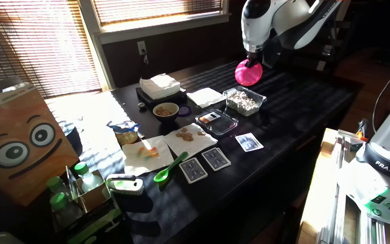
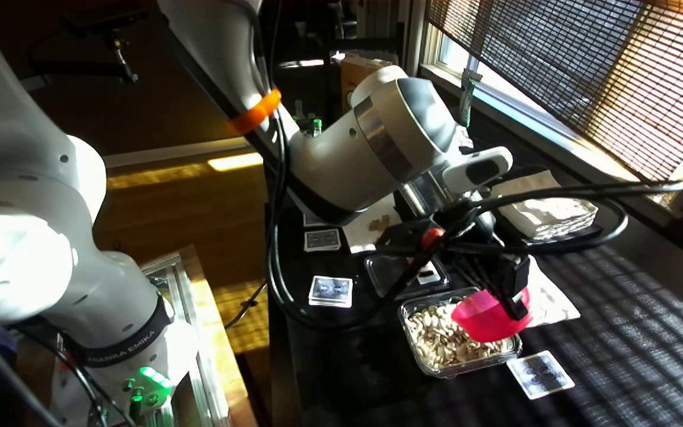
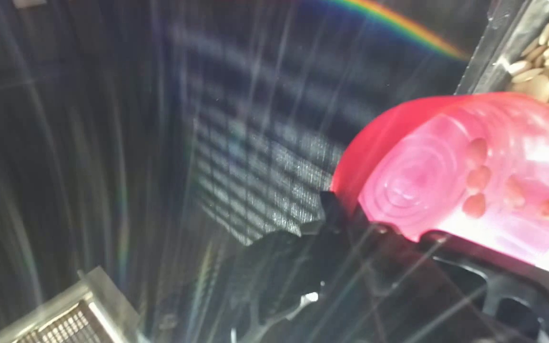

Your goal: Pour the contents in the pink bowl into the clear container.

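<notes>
The pink bowl is held in the air by its rim, tilted steeply onto its side. It also shows in an exterior view, in front of part of the clear container. In the wrist view the bowl's inside shows several small roundish bits on its wall. The clear container stands on the dark table, full of pale seed-like pieces; its rim shows in an exterior view. My gripper is shut on the bowl's rim; its dark fingers show in the wrist view.
A clear lid and a white napkin lie beside the container. A playing card lies by its corner. A dark bowl of crackers, a napkin stack, more cards and a green spoon are further along the table.
</notes>
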### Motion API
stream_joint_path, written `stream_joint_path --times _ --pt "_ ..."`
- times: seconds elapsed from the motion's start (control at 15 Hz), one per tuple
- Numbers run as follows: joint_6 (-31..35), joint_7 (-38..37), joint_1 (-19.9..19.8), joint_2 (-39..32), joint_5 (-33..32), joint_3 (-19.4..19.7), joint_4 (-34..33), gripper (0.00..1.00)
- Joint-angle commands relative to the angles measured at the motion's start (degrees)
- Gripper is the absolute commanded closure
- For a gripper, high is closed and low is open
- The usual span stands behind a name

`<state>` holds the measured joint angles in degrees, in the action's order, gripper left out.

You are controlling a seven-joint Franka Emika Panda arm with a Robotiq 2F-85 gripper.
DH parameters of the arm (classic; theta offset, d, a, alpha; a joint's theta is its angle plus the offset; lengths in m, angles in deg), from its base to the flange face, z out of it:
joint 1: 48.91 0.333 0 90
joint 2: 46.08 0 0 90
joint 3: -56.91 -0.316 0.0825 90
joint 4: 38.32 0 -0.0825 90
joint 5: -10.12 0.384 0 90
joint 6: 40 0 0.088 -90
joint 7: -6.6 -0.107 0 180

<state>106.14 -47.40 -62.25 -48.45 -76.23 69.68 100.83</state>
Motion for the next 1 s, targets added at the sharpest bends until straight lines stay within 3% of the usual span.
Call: stream_joint_path --times 0.0,0.4,0.93 --pt "6.4 5.2 -1.8 -0.4 11.7 1.5 -0.5 0.99" --pt "14.4 12.9 -3.6 -1.9 31.8 2.3 0.4 0.99" --pt "18.4 24.9 -2.9 -4.1 57.6 3.0 0.9 0.99"
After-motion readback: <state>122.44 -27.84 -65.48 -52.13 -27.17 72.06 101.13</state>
